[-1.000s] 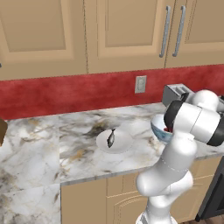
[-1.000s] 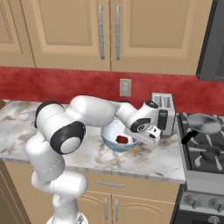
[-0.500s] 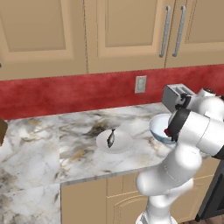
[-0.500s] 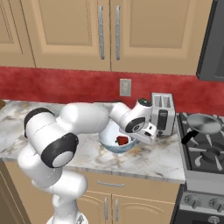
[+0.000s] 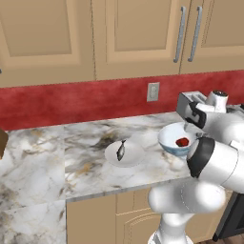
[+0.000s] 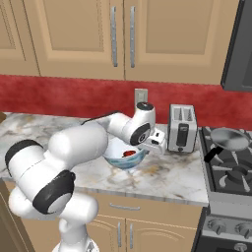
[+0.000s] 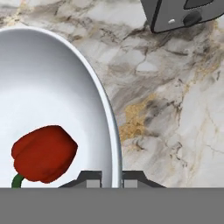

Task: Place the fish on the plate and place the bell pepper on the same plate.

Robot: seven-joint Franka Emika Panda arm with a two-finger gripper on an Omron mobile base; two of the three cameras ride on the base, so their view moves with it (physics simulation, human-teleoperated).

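The dark grey fish lies across the white plate on the counter. To the plate's right, the red bell pepper rests inside the blue-tinted bowl. My gripper hangs low at the bowl's rim on the toaster side. Its fingertips stand close together. The bowl's rim runs between them, and the pepper lies to their left in the hand view.
A silver toaster stands against the red wall just beyond the bowl. A grey frying pan sits on the stove at the right. My arm's white elbow bulks over the counter's front edge.
The arm's elbow has swung round and the gripper has shifted a little toward the bowl's rim. Fish and plate have stayed put; the bowl, with the pepper in it, has moved a little to the left.
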